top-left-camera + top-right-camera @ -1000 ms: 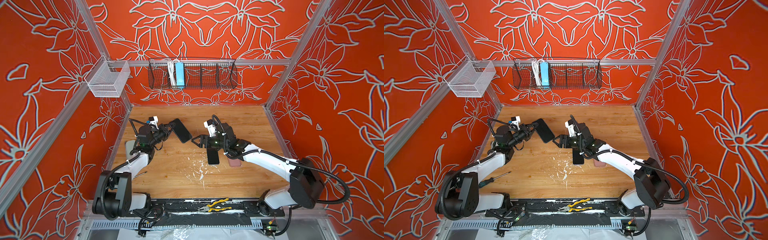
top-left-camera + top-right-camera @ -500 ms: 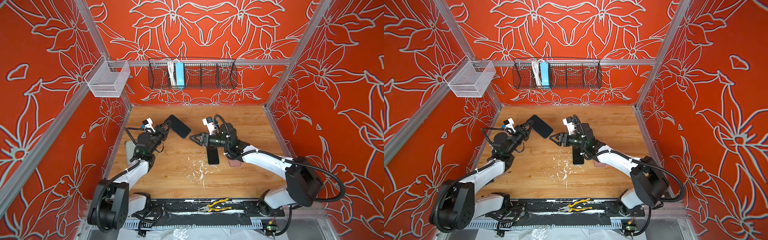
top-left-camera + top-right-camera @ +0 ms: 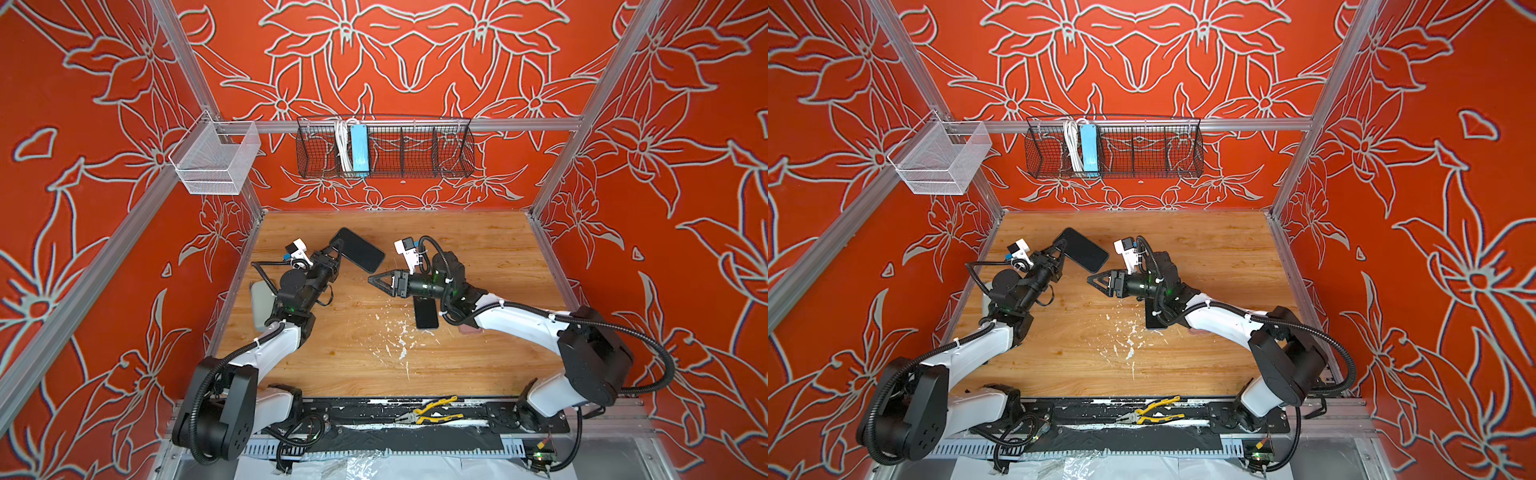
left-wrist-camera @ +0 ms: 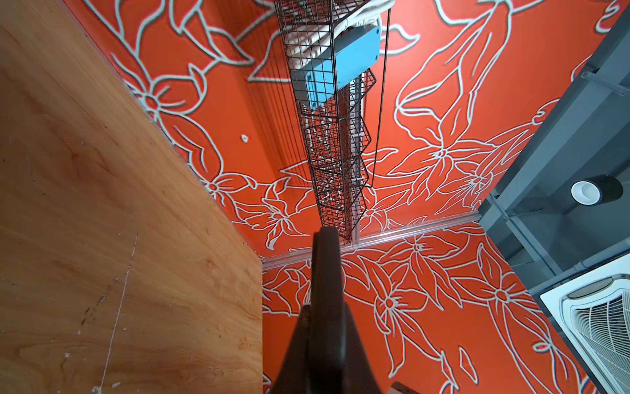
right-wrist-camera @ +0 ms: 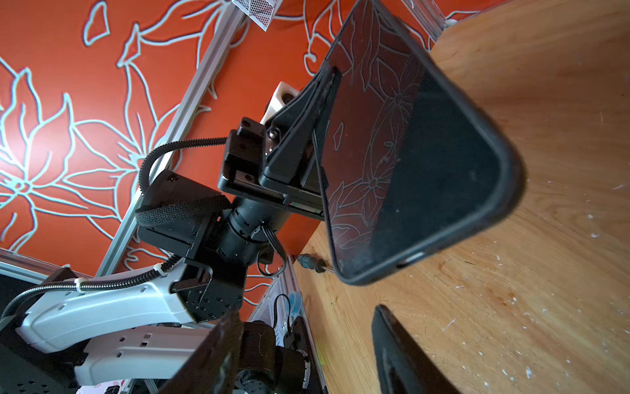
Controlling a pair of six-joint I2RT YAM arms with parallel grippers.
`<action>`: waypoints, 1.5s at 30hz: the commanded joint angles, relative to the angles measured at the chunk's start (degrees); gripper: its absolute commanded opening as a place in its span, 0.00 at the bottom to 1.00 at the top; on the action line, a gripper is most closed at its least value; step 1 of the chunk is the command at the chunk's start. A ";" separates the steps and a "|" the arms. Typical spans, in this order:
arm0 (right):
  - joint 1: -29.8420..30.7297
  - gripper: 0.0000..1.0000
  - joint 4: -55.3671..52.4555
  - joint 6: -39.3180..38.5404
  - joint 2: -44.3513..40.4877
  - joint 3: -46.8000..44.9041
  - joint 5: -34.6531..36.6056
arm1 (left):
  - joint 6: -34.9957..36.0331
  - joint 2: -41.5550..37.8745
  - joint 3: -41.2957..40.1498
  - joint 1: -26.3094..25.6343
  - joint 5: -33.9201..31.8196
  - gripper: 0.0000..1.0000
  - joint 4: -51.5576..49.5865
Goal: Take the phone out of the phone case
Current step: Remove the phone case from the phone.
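1. left gripper (image 3: 335, 252), fingers pinching the dark-rimmed phone (image 3: 358, 250) by an edge near one corner, held it tilted clear of the table (image 3: 478, 249).
2. right gripper (image 3: 373, 279), fingers spread and empty, pointed at the phone's free end, near but apart.
3. pink phone case (image 3: 471, 331) lay flat, mostly hidden under the right forearm, just beside a second dark slab (image 3: 426, 313).
4. step judged: two-handed approach. the next move called for closing squarely on the free end without knocking the phone from its pinch.

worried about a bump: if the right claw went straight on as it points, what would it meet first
Probably the glossy black phone-shaped slab held aloft by the left claw; it sits dead ahead of the right claw in the right wrist view, though depth is unclear.
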 commanded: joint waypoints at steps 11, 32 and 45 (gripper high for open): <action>1.54 0.57 8.94 3.39 3.43 1.52 6.37 | -4.57 1.77 0.79 -0.89 -0.92 0.00 10.00; 3.12 0.36 13.30 3.82 4.54 2.61 11.18 | -4.56 1.32 0.62 -1.72 -0.89 0.00 9.87; 3.47 0.30 13.58 3.28 4.83 3.07 13.05 | -4.57 0.71 0.28 -2.43 -1.17 0.00 9.50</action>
